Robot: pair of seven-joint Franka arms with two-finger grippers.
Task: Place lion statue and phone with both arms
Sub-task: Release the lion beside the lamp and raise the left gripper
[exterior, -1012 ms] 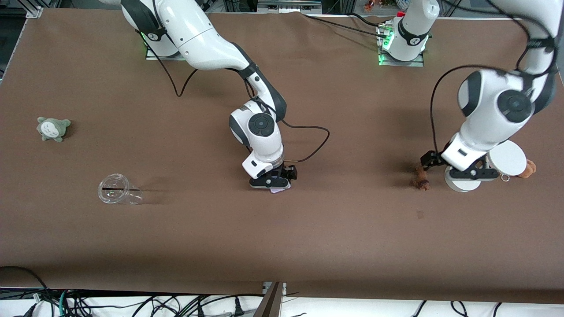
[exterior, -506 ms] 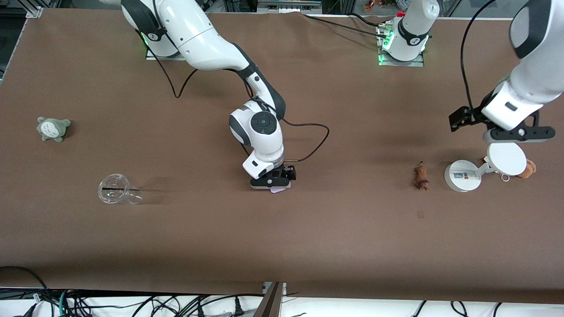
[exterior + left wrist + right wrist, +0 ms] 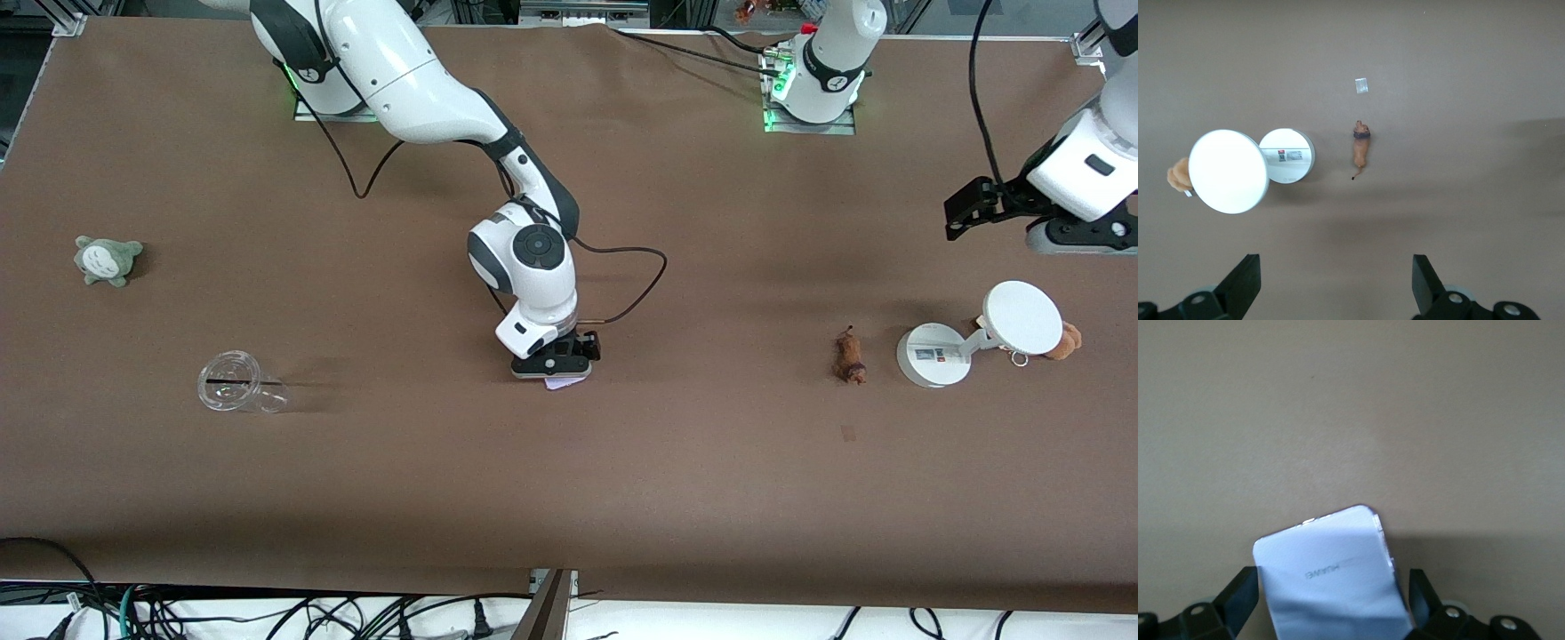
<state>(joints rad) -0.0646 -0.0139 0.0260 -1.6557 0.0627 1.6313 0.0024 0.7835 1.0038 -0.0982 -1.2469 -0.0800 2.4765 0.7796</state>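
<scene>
The lion statue [image 3: 850,356] lies alone on the table beside the white stand; it also shows in the left wrist view [image 3: 1361,148]. My left gripper [image 3: 1071,240] is open and empty, high in the air over the table's edge at the left arm's end, well away from the statue; in its wrist view the gripper [image 3: 1336,280] has nothing between its fingers. The phone [image 3: 565,383] lies flat on the table mid-table. My right gripper [image 3: 553,366] is low over it, open, with a finger on either side of the phone [image 3: 1331,567].
A white round-based stand [image 3: 932,356] with a disc [image 3: 1022,317] stands beside the statue, with a tan plush toy [image 3: 1064,341] next to it. A clear cup [image 3: 240,384] stands upright and a grey-green plush [image 3: 107,259] sits toward the right arm's end.
My left gripper was down at the lion statue, let it go, and has risen and swung away toward its end of the table. My right gripper stayed over the phone.
</scene>
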